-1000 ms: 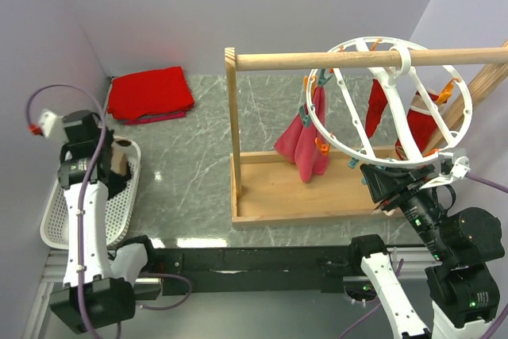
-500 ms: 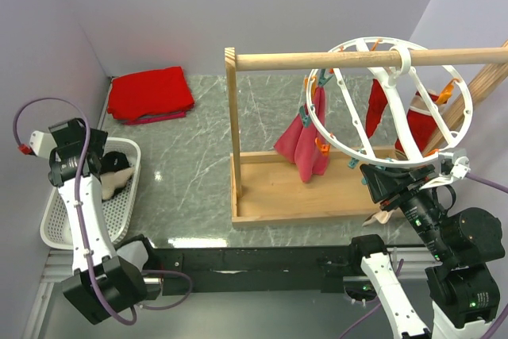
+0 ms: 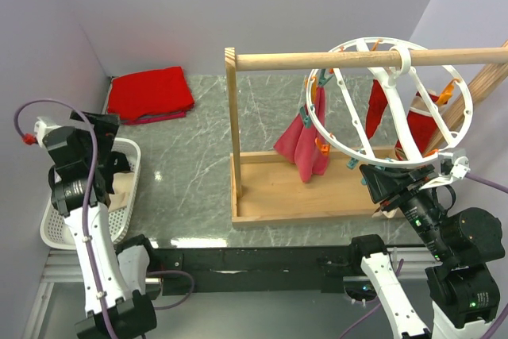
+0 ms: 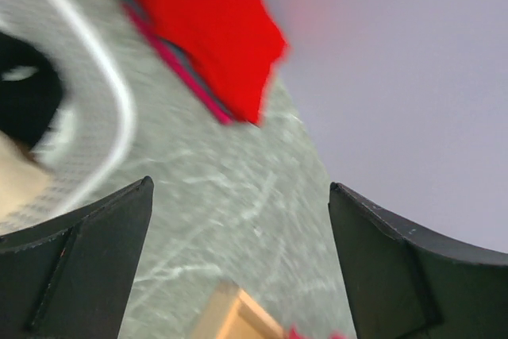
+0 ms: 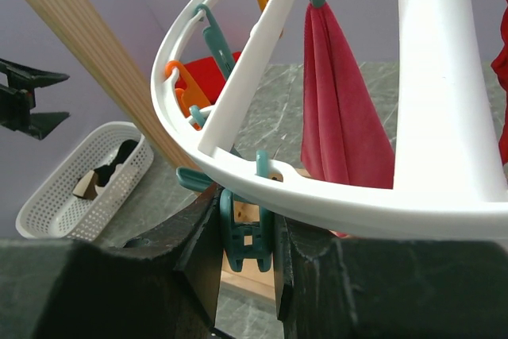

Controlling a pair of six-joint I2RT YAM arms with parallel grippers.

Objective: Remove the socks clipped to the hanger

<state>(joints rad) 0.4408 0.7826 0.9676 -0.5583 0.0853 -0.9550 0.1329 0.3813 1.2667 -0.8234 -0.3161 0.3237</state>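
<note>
The white ring hanger (image 3: 397,164) hangs by its hook on the wooden rail. A pink sock (image 3: 303,144) is clipped at its left side and two red socks (image 3: 379,109) at its back right. My right gripper (image 3: 379,190) is under the ring's near rim. In the right wrist view the right gripper (image 5: 248,236) is shut on a teal peg (image 5: 248,228) below the hanger rim (image 5: 357,204), with the pink sock (image 5: 341,109) behind. My left gripper (image 3: 107,144) is open and empty above the basket; the left gripper (image 4: 238,260) shows table and a corner of the wooden frame between its fingers.
A white mesh basket (image 3: 55,228) at the near left holds a black sock (image 5: 119,152) and a tan one (image 5: 83,184). A folded red cloth (image 3: 149,93) lies at the back left. The wooden rail frame (image 3: 349,59) stands on its base board (image 3: 302,192).
My left gripper opened and let a brown-and-cream sock fall into the basket, then swung up and turned toward the table. The right arm has not moved.
</note>
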